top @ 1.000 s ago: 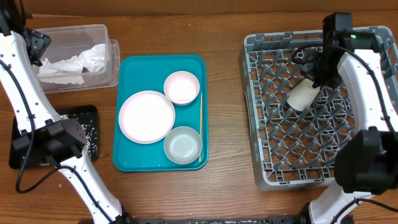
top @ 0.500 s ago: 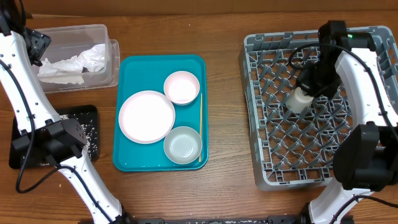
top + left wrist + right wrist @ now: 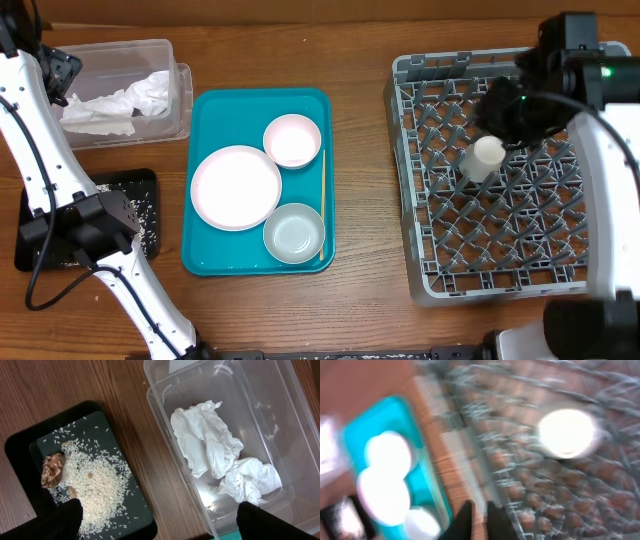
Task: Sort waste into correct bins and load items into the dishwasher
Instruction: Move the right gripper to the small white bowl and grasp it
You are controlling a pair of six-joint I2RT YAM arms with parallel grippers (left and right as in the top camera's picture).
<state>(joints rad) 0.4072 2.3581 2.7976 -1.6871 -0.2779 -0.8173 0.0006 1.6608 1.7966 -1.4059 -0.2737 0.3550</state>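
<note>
The small white cup (image 3: pixel 487 157) sits in the grey dish rack (image 3: pixel 420 280), apart from my right gripper (image 3: pixel 505 108), which is above and behind it. The blurred right wrist view shows the cup (image 3: pixel 566 432) far from the fingers (image 3: pixel 480 515), which are empty with a narrow gap. My left gripper (image 3: pixel 58 72) is wide open and empty (image 3: pixel 160 516) high over the black tray (image 3: pixel 30 445) of rice (image 3: pixel 95 485) and the clear tub (image 3: pixel 165 435) of napkins (image 3: pixel 205 445). The plate (image 3: pixel 236 187), white bowl (image 3: pixel 292 140), steel-sided bowl (image 3: pixel 294 232) and chopstick (image 3: pixel 322 200) lie on the teal tray. The wrapper is hidden.
The teal tray (image 3: pixel 205 260) lies mid-table between the bins and the rack. The clear tub (image 3: pixel 182 100) is at the back left, with the black tray (image 3: pixel 130 185) in front of it. The left arm's links pass over the black tray.
My right gripper has let go of the cup and risen away toward the back right. The cup stays in the rack. The left arm has not moved.
</note>
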